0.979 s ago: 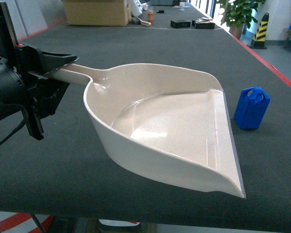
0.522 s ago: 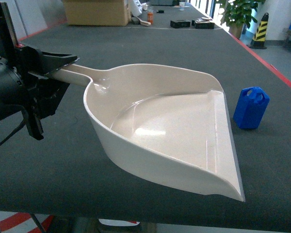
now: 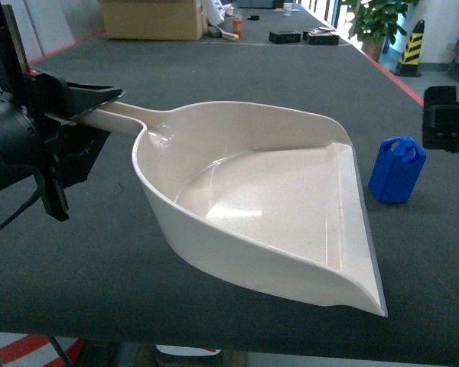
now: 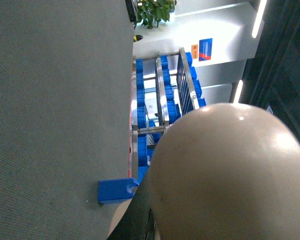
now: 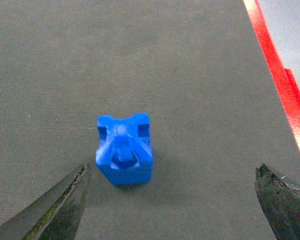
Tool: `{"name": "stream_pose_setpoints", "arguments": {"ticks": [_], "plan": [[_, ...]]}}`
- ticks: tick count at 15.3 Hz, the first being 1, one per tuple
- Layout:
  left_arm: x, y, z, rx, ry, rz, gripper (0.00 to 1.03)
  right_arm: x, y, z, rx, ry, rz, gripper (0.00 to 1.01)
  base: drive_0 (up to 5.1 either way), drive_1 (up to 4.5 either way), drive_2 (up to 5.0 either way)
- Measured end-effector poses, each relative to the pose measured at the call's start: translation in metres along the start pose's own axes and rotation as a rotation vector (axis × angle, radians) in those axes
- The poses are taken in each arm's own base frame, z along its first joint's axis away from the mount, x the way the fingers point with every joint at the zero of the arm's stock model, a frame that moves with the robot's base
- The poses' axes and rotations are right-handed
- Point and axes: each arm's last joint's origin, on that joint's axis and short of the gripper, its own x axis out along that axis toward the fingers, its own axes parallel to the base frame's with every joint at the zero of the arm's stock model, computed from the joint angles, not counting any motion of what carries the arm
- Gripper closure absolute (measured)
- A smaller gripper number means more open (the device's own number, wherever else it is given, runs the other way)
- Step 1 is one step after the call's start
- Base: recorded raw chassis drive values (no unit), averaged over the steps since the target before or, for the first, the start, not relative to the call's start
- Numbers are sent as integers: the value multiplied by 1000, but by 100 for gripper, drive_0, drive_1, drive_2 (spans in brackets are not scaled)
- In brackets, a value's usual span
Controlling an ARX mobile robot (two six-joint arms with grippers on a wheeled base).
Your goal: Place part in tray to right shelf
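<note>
Tray, cream-beige, is held up above the dark grey table at near centre, front lip to the right, handle running far-left into the left gripper, whose fingers are clenched on it. Part, small and bright blue, stands upright on the table just right of the lip, apart from it. Right gripper hovers over the part with fingers spread wide, touching nothing. Cardboard box sits at the far end.

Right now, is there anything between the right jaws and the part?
No. In the right wrist view only bare grey mat lies between the open right gripper and the part.
</note>
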Motion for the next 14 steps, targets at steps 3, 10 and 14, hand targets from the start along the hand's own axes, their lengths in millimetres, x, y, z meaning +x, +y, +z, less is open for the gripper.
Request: {"name": "stream_pose_setpoints", "arguments": {"ticks": [3,10,14], "plan": [[0,0,0,0,0,0,87,40,17,8,6,64,5,3,0,0,0],[0,0,0,0,1,-1,87,99,39,-18,-17,144,-26,34,0,0,0],[0,0,0,0,0,0,87,18,29,14,45,-42,29,55,0,0,0]]}}
